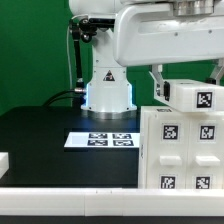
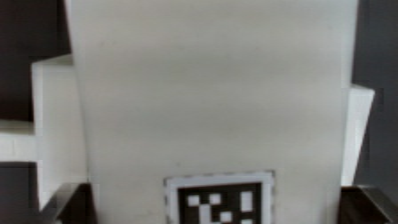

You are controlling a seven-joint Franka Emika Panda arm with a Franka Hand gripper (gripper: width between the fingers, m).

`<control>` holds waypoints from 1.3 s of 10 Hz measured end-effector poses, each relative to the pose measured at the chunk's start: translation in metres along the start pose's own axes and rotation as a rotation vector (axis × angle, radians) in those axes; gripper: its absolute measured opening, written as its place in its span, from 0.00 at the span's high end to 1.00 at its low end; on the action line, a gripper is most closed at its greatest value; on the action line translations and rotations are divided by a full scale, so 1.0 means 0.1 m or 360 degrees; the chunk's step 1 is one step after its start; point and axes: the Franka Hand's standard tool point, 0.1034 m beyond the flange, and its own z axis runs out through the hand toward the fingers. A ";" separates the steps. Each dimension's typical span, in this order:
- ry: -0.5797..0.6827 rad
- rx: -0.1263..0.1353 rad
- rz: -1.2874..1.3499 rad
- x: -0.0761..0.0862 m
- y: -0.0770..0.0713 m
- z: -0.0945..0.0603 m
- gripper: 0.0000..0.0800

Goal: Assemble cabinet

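Your wrist view fills with the white block; the exterior shows it (image 1: 180, 145) right, on the cabinet. Finger state: cannot tell.

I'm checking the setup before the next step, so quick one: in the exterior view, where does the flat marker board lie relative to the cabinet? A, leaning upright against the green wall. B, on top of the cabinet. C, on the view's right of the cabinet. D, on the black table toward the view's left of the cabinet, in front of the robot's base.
D: the marker board lies flat on the black table, left of the cabinet in that view, before the robot's base.
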 end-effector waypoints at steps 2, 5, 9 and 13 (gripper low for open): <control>0.0001 0.0000 0.0238 0.00 0.01 0.00 0.31; 0.0074 0.0160 0.1009 0.01 0.05 0.01 0.31; 0.0056 0.0170 0.1371 0.01 0.05 0.01 0.31; 0.0085 0.0254 0.2153 0.02 0.07 0.01 0.31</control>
